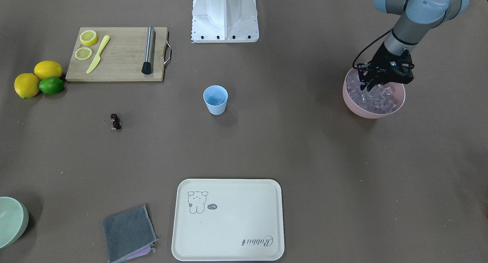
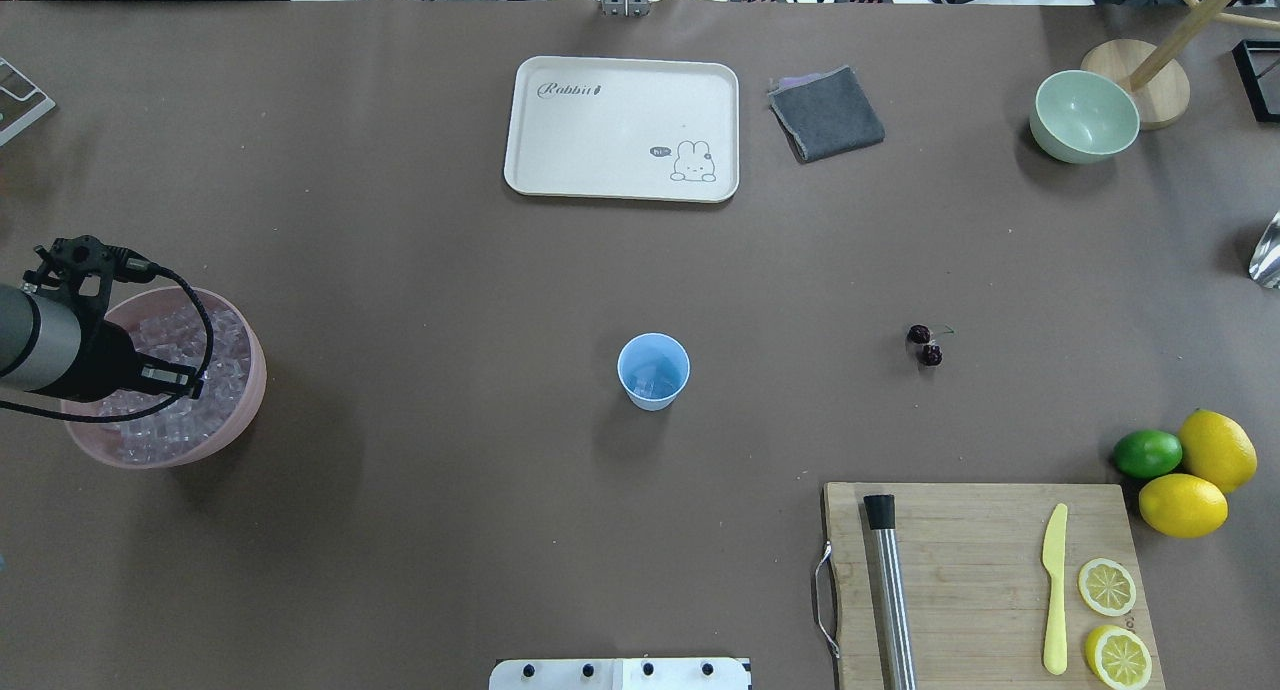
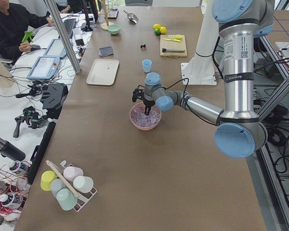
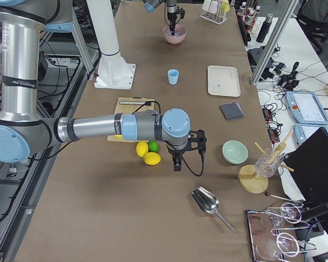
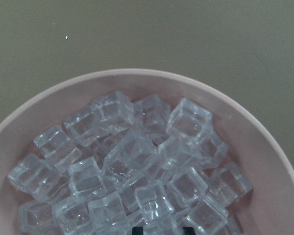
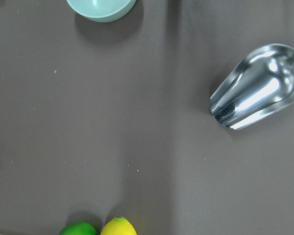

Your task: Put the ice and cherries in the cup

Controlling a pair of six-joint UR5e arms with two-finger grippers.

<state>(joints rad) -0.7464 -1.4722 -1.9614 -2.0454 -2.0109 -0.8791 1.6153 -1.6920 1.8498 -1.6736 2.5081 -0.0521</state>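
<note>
Left pincer [image 1: 366,87] down in the pink bowl [image 1: 400,99], tips among the ice [image 5: 137,161]; wrist view shows two dark tips standing apart at the bottom edge, cubes heaped against them, and I cannot tell whether one is actually gripped. Taking the overhead view with the cup [image 2: 653,370] as dial centre: cup upright mid-table [image 2: 400,270], a faint clear cube or so in its bottom; pink bowl well apart at 9 o'clock; cherries [image 2: 925,345] lying loose on the table at 3 o'clock. Cream tray [image 2: 620,130] at 12, grey cloth [image 2: 826,113] just beside it at 1, green bowl [image 2: 1085,115] at 2. Cutting board [image 2: 980,570] at 4 to 5, carrying a steel rod, a yellow knife and two lemon halves; two lemons [image 2: 1183,505] and a lime [image 2: 1147,453] touching each other off its far corner. Right pincer [image 4: 176,166] hangs above the table near the lemons, a metal scoop [image 6: 257,88] nearby; cannot tell how its jaws stand.
</note>
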